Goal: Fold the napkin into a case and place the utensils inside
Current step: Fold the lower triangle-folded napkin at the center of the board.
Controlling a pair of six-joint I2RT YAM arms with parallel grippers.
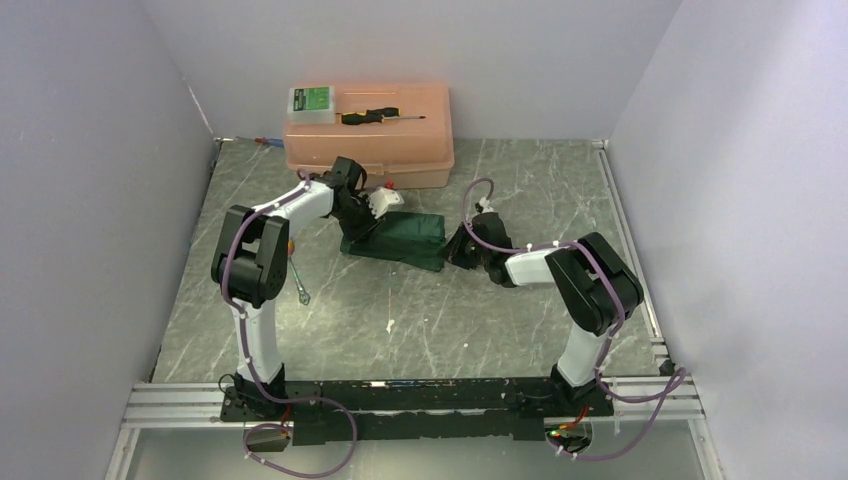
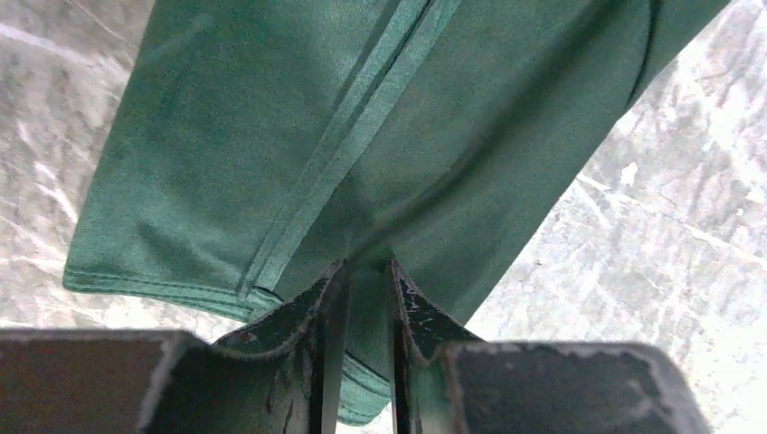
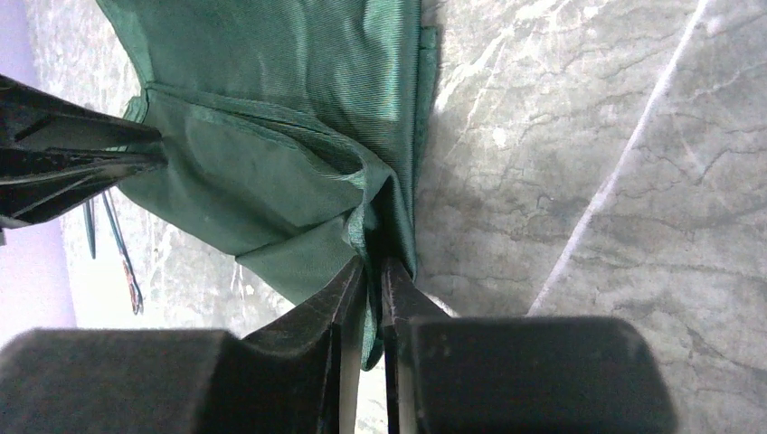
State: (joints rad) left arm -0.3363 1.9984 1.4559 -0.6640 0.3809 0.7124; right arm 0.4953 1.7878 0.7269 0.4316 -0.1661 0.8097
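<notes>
Top external: napkin (image 1: 408, 236) pinched at one end by right gripper; left gripper (image 1: 358, 236) over it, empty.

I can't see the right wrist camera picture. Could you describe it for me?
The right pincer is clamped on a bunched edge of the dark green napkin, over a grey marbled table. The left pincer is empty, over the cloth at the picture's edge.

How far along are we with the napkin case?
Done: the napkin is folded over into layers. In hand: the right pincer pinches an edge; the left pincer is empty. Left: finishing the case, then loading utensils; one silver utensil lies on the table, outside the cloth.
</notes>
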